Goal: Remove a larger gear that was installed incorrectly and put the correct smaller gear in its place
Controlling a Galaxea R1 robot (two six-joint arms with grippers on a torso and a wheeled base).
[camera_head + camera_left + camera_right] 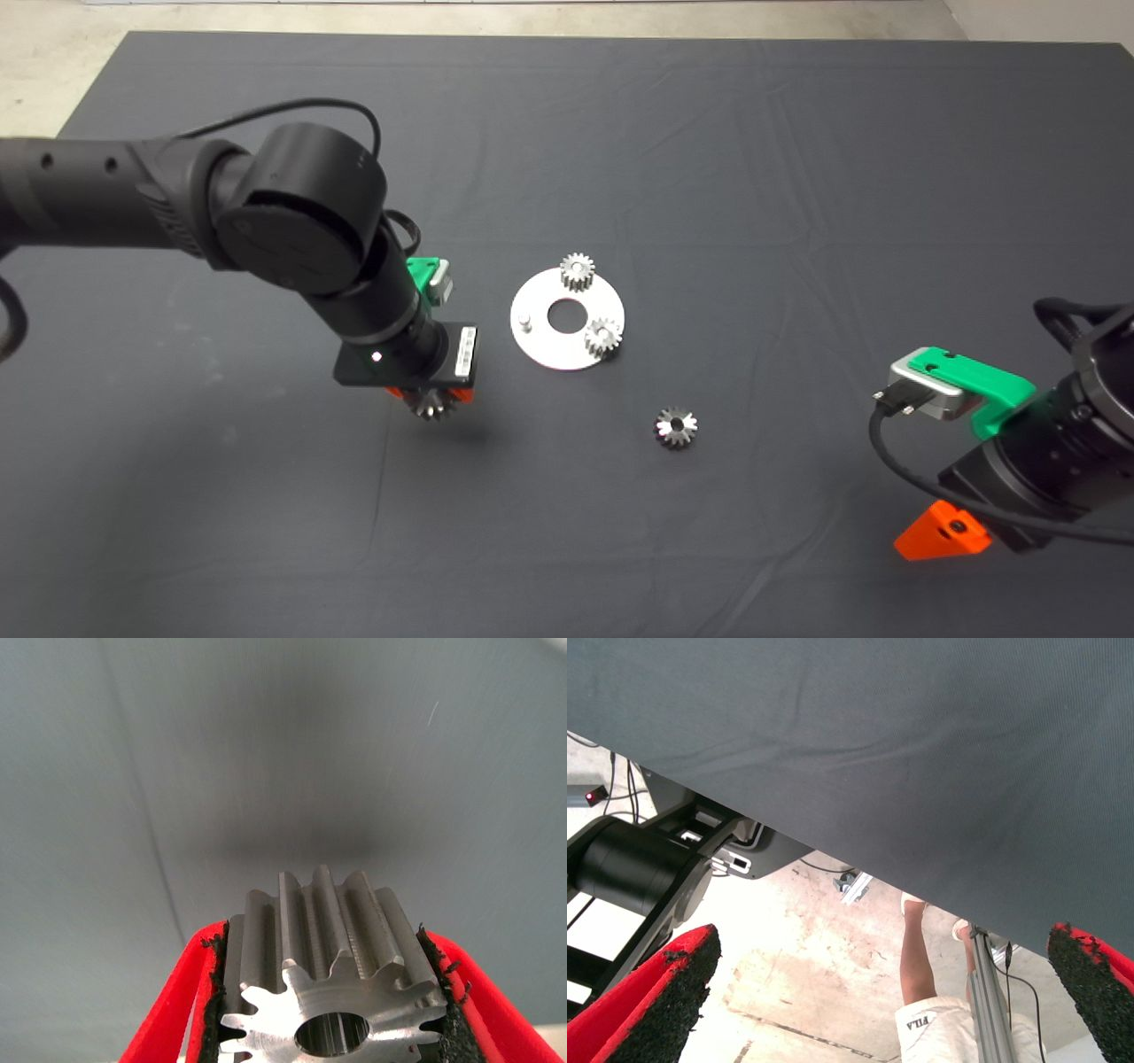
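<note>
My left gripper (431,400) is shut on the larger gear (323,939), a bright steel spur gear with a round bore. It holds the gear well above the mat, left of and nearer than the round silver plate (551,350). The gear's teeth show below the gripper in the head view (431,408). The plate carries two pale small gears (577,271) (603,337) and a bare pin (524,319). The smaller gear (676,427), dark and shiny, lies on the mat to the near right of the plate. My right gripper (939,534) is parked at the lower right, open and empty.
The plate has a round hole (566,316) in its middle. The right wrist view shows the mat's edge (859,864), the floor beyond, a person's legs (920,966) and a metal stand (990,992).
</note>
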